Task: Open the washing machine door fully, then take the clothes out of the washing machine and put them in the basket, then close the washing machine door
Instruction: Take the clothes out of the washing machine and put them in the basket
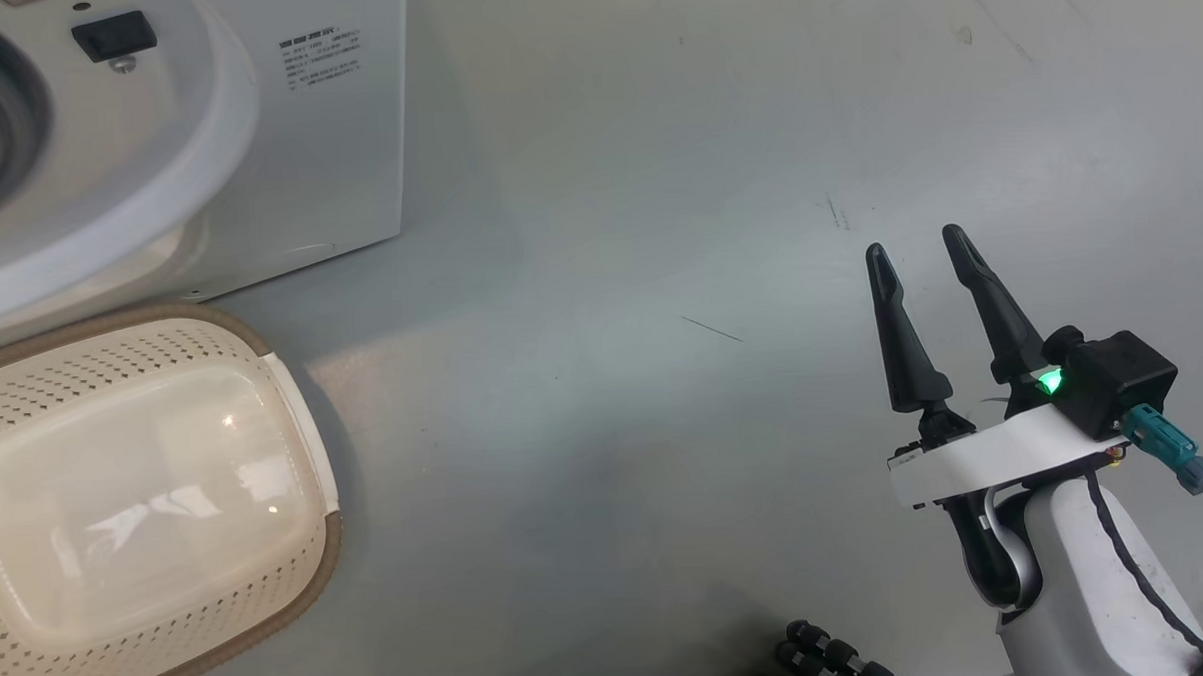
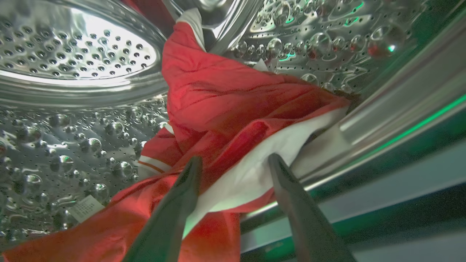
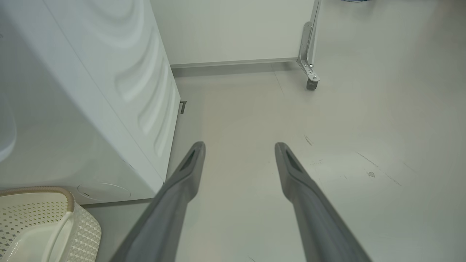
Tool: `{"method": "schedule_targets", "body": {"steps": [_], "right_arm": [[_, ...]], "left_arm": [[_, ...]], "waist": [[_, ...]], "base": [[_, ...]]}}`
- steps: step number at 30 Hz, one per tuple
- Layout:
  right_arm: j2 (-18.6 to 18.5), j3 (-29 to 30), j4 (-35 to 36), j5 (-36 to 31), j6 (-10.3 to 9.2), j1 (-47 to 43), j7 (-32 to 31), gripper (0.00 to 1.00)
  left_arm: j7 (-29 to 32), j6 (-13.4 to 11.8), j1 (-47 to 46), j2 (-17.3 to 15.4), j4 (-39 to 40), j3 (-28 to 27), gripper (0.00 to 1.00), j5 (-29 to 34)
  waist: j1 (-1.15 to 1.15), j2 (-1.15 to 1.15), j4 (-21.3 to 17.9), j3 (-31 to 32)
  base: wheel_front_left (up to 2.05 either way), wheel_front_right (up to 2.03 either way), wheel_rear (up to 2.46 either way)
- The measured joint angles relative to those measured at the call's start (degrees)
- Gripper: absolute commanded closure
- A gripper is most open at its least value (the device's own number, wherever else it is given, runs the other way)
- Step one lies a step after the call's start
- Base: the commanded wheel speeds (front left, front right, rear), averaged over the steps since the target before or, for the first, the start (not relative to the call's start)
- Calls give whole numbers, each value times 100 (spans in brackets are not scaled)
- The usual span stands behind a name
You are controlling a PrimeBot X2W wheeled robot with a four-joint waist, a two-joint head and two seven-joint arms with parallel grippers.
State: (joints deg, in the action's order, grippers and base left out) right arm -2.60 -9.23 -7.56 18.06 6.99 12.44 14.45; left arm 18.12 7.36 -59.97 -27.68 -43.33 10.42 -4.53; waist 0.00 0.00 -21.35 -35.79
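Inside the washing machine's steel drum (image 2: 72, 47) lie the clothes (image 2: 218, 94): bright red fabric with a white cloth piece (image 2: 255, 171) across it. My left gripper (image 2: 235, 160) is open in the drum, its fingers straddling the white and red fabric without closing on it. The washing machine (image 1: 335, 167) fills the upper left of the head view, its grey ring showing. The washing machine door is out of view. The cream basket (image 1: 82, 366) stands empty on the floor in front of it. My right gripper (image 1: 915, 244) hovers open over the bare floor, holding nothing.
The right wrist view has the machine's white side (image 3: 91, 91) at left, the basket's corner (image 3: 83, 233) at lower left, and a wheeled frame's caster (image 3: 311, 83) near the back wall. Grey floor (image 1: 611, 328) stretches to the right of machine and basket.
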Motion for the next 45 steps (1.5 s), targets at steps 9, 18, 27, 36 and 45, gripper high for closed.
{"method": "schedule_targets", "body": {"steps": [9, 18, 27, 36, 45], "right_arm": [[4, 15, -10, 0, 0, 46, 0, 0], [14, 134, -81, -3, 0, 62, 0, 0], [14, 266, -170, -67, 0, 58, 0, 0], [-108, 394, -214, -122, 0, 1, 0, 0], [-197, 483, -248, -168, 0, -146, 0, 0]], "left_arm": [[-82, 0, -96, 45, -248, 58, 100, -51], [-474, 0, -96, 169, -567, 111, 100, -51], [-985, 0, 56, 570, -848, 120, 100, -162], [-1417, 0, 309, 902, -1096, 153, 100, -331], [-1798, 0, 609, 1148, -1239, 259, 100, -404]], "waist": [[0, 0, -12, -49], [0, 0, 42, 139], [0, 0, 214, 512], [0, 0, 505, 901], [0, 0, 834, 1225]], "base": [[0, 0, 0], [0, 0, 0], [0, 0, 0], [0, 0, 0], [0, 0, 0]]}}
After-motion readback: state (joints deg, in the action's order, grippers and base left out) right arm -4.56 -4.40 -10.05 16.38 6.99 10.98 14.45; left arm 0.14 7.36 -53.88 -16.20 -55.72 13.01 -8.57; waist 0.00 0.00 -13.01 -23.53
